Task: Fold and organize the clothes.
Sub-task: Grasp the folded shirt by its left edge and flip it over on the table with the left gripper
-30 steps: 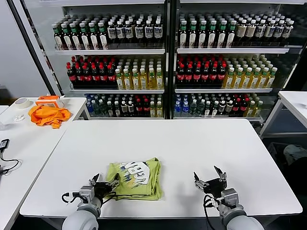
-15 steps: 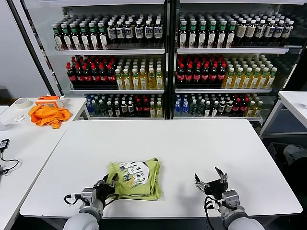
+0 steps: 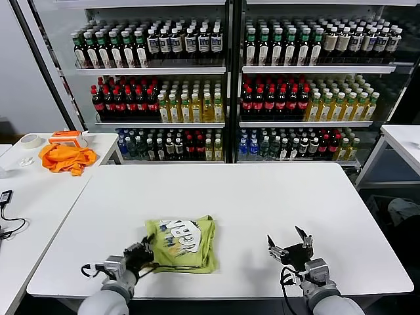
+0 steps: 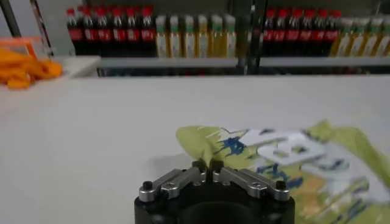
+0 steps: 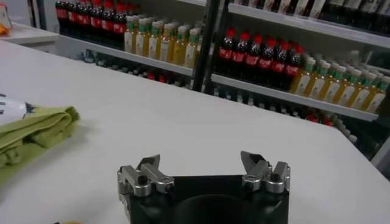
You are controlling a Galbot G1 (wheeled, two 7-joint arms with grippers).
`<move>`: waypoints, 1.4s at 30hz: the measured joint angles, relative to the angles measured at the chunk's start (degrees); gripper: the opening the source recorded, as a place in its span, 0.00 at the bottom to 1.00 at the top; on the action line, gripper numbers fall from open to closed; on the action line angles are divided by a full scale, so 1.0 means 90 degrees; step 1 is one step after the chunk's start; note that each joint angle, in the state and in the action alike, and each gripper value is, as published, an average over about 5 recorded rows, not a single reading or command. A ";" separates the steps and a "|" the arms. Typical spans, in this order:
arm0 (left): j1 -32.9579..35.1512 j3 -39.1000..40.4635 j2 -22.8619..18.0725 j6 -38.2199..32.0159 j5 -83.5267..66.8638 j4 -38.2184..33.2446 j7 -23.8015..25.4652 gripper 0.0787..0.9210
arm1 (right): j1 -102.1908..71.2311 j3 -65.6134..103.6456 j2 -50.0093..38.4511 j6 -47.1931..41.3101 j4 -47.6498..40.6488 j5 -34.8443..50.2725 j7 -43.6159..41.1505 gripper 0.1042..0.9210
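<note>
A folded lime T-shirt (image 3: pixel 180 243) with a white and blue print on top lies near the front edge of the white table (image 3: pixel 262 197). My left gripper (image 3: pixel 141 252) sits low at the shirt's near left corner. In the left wrist view, the left gripper (image 4: pixel 207 165) is shut, with a pinch of the shirt (image 4: pixel 292 164) between its fingertips. My right gripper (image 3: pixel 289 244) hovers open above the bare table to the right of the shirt. The right wrist view shows that gripper (image 5: pixel 200 158) holding nothing, and the shirt (image 5: pixel 30 137) lying well apart from it.
A bright orange cloth (image 3: pixel 65 157) and a tape roll (image 3: pixel 29 140) lie on a side table at the far left. Shelves of bottles (image 3: pixel 223 98) stand behind the table. Another white table (image 3: pixel 403 141) stands at the right.
The left gripper has gone from open to shut on the shirt's near left corner and shifted slightly left. The shirt has bunched a little narrower. The right arm has barely moved.
</note>
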 measured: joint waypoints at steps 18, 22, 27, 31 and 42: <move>0.0697 -0.3075 0.1690 0.0565 -0.1039 -0.0375 0.0615 0.03 | 0.0095 -0.0008 0.0047 -0.0013 -0.0024 0.0003 0.0009 0.88; 0.0667 -0.3218 0.1815 0.0607 -0.1222 -0.0593 0.0595 0.03 | 0.0162 0.0053 0.0049 -0.0041 -0.0053 0.0051 -0.0008 0.88; 0.0536 -0.2603 0.1374 0.0639 -0.1026 -0.0976 0.0484 0.03 | 0.0180 0.0165 0.0017 -0.0070 -0.0059 0.0111 -0.0012 0.88; 0.0396 -0.1551 0.0773 0.0636 -0.0705 -0.1080 0.0449 0.03 | 0.0153 0.0211 0.0018 -0.0073 -0.0059 0.0123 -0.0016 0.88; -0.0232 0.0491 -0.0413 0.0506 -0.0263 -0.0838 0.0245 0.03 | 0.0155 0.0220 0.0015 -0.0063 -0.0069 0.0125 -0.0028 0.88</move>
